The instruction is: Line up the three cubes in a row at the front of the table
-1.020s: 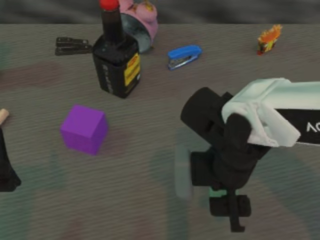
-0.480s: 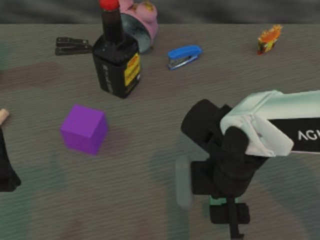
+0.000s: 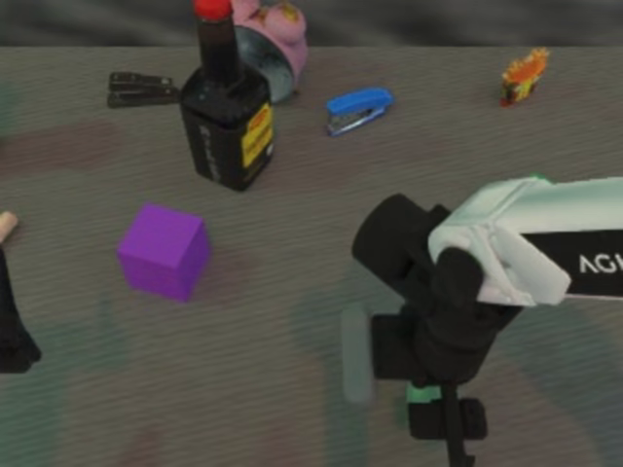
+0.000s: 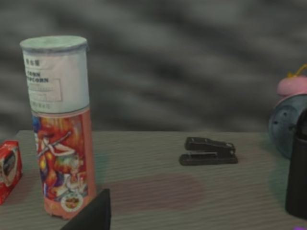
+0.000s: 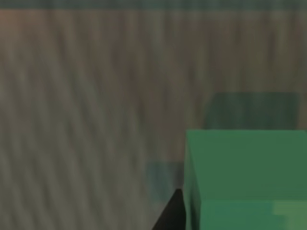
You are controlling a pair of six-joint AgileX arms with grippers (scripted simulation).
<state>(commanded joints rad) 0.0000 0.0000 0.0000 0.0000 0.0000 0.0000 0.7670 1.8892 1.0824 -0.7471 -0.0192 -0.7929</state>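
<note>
Cubes come first: the green cube (image 5: 244, 177) sits low in the right claw (image 3: 446, 420), pinched tight, near the counter's (image 3: 292, 292) front edge. The purple cube (image 3: 164, 250) waits far left. Next, I think, set green down softly and let go.

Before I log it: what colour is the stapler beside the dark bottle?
Blue stapler, clearest in the top view.

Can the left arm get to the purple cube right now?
Probably yes. The left end effector sits at the table's left edge, and only bare surface lies between it and the purple cube; the sauce bottle stands farther back.
</note>
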